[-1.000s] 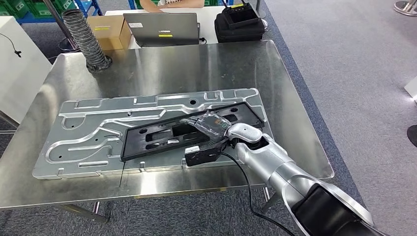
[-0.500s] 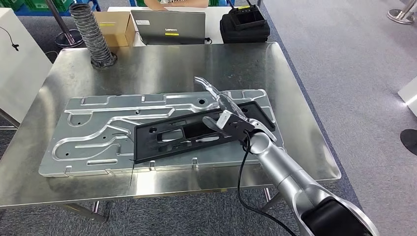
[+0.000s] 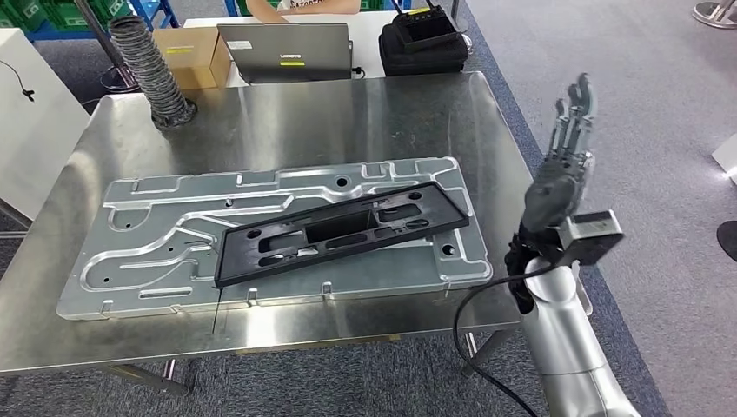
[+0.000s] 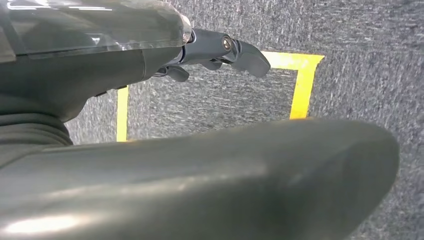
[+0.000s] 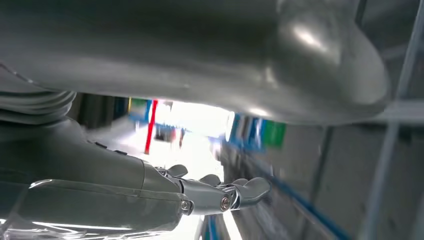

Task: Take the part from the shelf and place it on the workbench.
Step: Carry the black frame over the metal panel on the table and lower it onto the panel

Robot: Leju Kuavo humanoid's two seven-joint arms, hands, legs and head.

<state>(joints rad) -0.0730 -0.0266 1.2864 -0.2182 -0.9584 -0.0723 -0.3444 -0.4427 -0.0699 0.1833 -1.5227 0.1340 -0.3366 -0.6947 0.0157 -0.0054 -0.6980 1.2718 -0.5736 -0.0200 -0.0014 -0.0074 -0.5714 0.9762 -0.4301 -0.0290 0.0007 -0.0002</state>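
The black plastic part point(image 3: 339, 230), long and flat with several cut-outs, lies at a slant on a big stamped silver panel point(image 3: 174, 234) on the steel workbench point(image 3: 348, 113). My right hand point(image 3: 561, 165) is raised beside the bench's right edge, fingers straight and pointing up, holding nothing and well apart from the part. The right wrist view shows the same hand point(image 5: 215, 192) with its fingers stretched out and empty. My left hand point(image 4: 215, 50) hangs over grey carpet with nothing in its fingers.
At the bench's back stand a grey corrugated hose point(image 3: 148, 65), a cardboard box point(image 3: 193, 54), a laptop point(image 3: 285, 50) and a black case point(image 3: 424, 39); a person point(image 3: 295, 5) sits behind. A white cabinet point(image 3: 26, 113) is at left. Yellow tape point(image 4: 302, 85) marks the floor.
My right hand has let go of the black part, lifted and swung right, off the bench's edge. The part now lies free on the panel. The camera shifted a little.
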